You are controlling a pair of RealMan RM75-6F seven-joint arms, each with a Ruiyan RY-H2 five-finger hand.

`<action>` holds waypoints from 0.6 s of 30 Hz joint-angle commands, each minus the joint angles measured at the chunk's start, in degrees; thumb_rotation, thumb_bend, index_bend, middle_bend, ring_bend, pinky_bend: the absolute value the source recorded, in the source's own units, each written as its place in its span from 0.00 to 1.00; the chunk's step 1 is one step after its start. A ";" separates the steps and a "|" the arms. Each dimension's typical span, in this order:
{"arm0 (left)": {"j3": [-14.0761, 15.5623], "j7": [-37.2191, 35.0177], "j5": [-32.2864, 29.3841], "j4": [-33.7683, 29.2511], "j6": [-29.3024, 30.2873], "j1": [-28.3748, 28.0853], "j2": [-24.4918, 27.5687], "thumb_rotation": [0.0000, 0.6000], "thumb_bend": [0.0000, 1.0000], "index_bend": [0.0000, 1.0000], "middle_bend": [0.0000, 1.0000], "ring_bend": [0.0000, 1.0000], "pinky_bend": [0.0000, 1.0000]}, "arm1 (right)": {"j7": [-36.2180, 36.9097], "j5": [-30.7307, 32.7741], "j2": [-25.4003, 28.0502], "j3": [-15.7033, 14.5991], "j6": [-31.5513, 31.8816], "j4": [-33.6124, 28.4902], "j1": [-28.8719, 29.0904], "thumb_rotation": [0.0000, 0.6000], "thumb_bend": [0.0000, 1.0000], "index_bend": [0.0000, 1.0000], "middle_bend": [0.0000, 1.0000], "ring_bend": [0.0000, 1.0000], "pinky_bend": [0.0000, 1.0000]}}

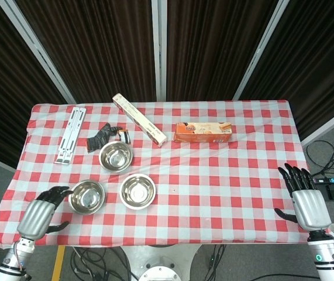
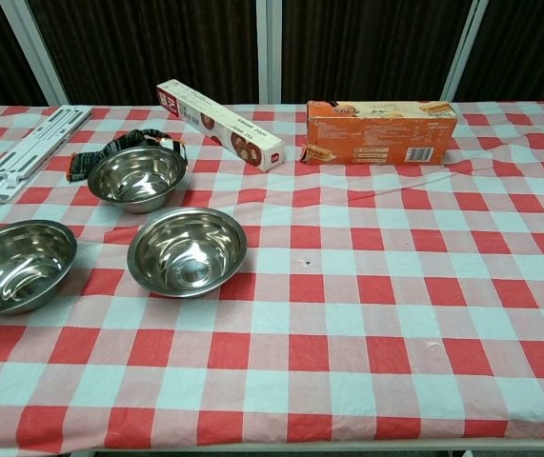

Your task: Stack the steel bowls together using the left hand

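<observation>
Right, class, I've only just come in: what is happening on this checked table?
A two-handed robot is about to stack three round steel bowls, all apart on the red-and-white checked tablecloth. Its open left hand is beside the nearest-left bowl, not touching it. Its right hand hangs open at the table's right edge. Nothing is stacked yet.

In the chest view we lose the left rim of the nearest steel bowl (image 2: 10,265) to the frame edge, and the white folding stand (image 2: 26,152) is likewise clipped at the left. Part of the black strap (image 2: 110,150) sits hidden behind the far steel bowl (image 2: 138,177). Neither hand appears there. We cannot read the small print on the orange biscuit box (image 2: 378,132).
</observation>
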 commanded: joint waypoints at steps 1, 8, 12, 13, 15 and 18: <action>1.52 5.11 0.37 -3.30 -3.81 -1.24 -0.90 1.00 0.09 0.31 0.33 0.24 0.34 | -0.05 0.77 0.53 0.71 -0.65 -1.00 0.65 1.00 0.02 0.00 0.00 0.00 0.00; 1.40 12.93 -2.26 -6.14 -8.66 -2.85 -2.74 1.00 0.09 0.31 0.33 0.26 0.35 | -1.28 1.69 1.55 1.28 -2.37 -2.53 1.95 1.00 0.02 0.00 0.00 0.00 0.00; 0.55 13.27 -4.22 -3.61 -9.67 -3.24 -4.78 1.00 0.10 0.31 0.34 0.28 0.37 | -1.33 2.02 2.10 1.52 -2.76 -2.96 2.36 1.00 0.02 0.00 0.00 0.00 0.00; 0.15 13.18 -4.88 -2.72 -9.96 -3.44 -5.38 1.00 0.11 0.32 0.34 0.28 0.37 | -1.20 2.00 2.28 1.50 -2.59 -2.98 2.28 1.00 0.02 0.00 0.00 0.00 0.00; -0.50 12.94 -5.63 -1.40 -10.06 -3.69 -6.25 1.00 0.11 0.33 0.35 0.28 0.37 | -1.22 2.10 2.42 1.53 -2.55 -3.16 2.31 1.00 0.02 0.00 0.00 0.00 0.00; -1.16 11.52 -6.61 0.09 -10.67 -4.25 -7.07 1.00 0.12 0.34 0.37 0.30 0.39 | -1.33 2.40 2.72 1.52 -2.55 -3.53 2.31 1.00 0.02 0.00 0.00 0.00 0.00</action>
